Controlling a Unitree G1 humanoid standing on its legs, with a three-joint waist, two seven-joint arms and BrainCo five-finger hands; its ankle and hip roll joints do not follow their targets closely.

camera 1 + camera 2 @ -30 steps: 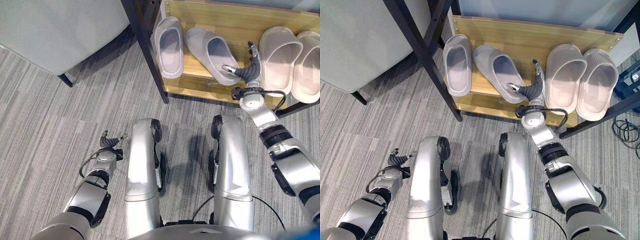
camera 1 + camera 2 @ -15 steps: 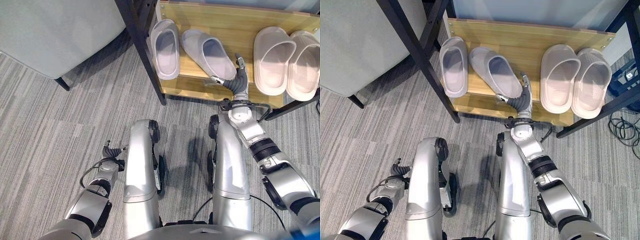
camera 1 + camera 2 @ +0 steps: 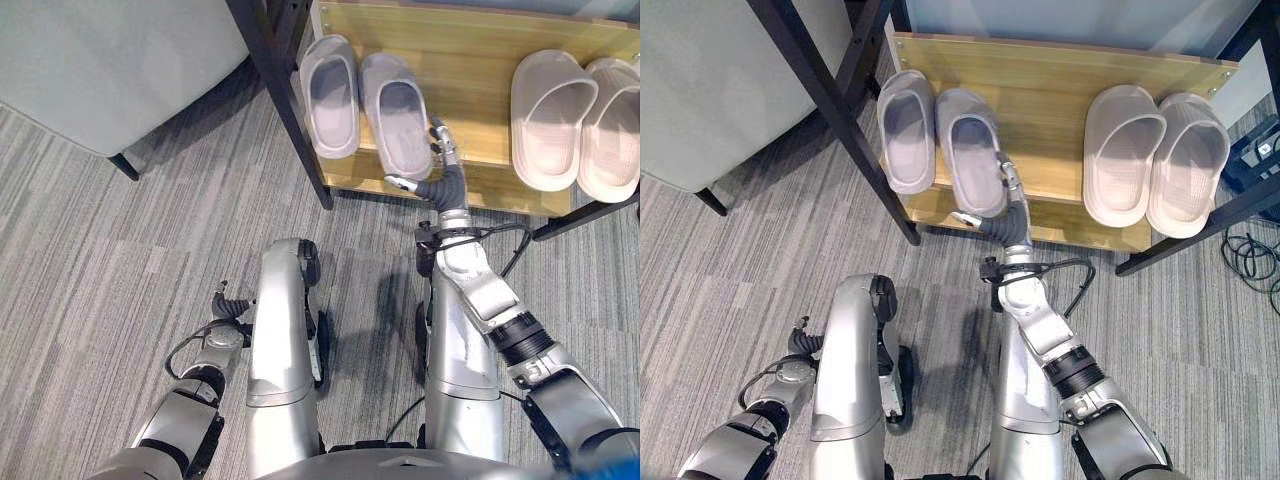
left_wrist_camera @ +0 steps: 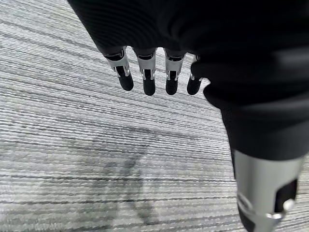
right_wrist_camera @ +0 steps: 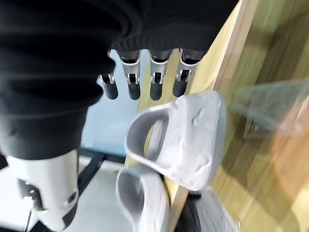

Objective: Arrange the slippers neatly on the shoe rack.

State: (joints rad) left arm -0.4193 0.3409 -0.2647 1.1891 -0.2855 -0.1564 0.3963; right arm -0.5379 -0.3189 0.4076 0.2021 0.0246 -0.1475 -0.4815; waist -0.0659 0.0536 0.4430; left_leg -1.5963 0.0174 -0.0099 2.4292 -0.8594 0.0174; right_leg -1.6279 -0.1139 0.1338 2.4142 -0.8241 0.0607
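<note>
Grey striped carpet (image 3: 120, 250) stretches wide and bare on the left side, up to a black post (image 3: 285, 110) at the corner of the shoe rack (image 3: 1060, 90). On the wooden shelf, open board lies between a grey pair and a pale pair (image 3: 1155, 165).

Reaching forward to the shelf's front edge, the right hand (image 3: 1005, 215) has straight fingers (image 3: 1011, 180) lying along the right side of the nearer grey slipper (image 3: 970, 150), with the thumb (image 3: 965, 218) spread beneath its heel end; the hand is relaxed, gripping nothing. That slipper lies just left of the fingers, beside the other grey slipper (image 3: 906, 130), both pointing into the rack. Well to the hand's right lies the pale pair.

Low over the carpet hangs the left hand (image 4: 159, 72), fingers loose and empty.
</note>
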